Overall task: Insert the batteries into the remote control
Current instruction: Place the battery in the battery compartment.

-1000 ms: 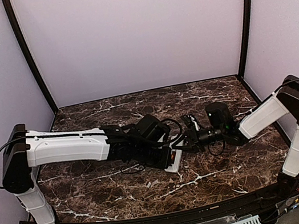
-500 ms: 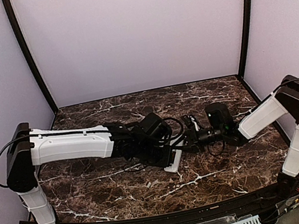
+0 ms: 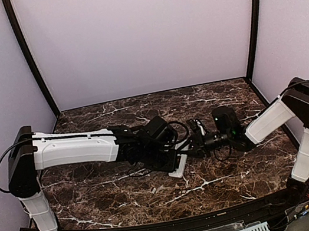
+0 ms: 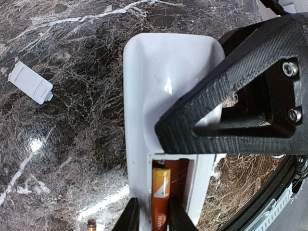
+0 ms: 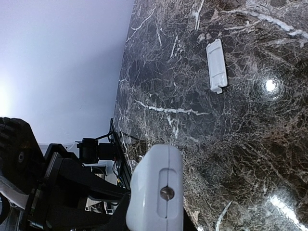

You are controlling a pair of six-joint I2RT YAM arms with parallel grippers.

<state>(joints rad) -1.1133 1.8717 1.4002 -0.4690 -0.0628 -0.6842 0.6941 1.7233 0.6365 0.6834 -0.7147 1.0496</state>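
The white remote control (image 4: 163,91) lies back up in the left wrist view, its battery bay open. An orange battery (image 4: 161,197) lies in the bay's left slot. My left gripper (image 4: 153,214) straddles the battery's near end, one finger on each side. A second battery's tip (image 4: 90,224) shows on the table at the bottom left. My right gripper (image 5: 154,211) is shut on the remote's end (image 5: 156,192); its black finger (image 4: 231,101) crosses over the remote. In the top view both grippers meet at the remote (image 3: 181,165) mid-table.
The loose white battery cover (image 4: 30,82) lies on the dark marble table left of the remote; it also shows in the right wrist view (image 5: 216,66). Purple walls enclose the table (image 3: 97,197) on three sides.
My left arm has edged a little to the right toward the remote. The right arm has stayed put.
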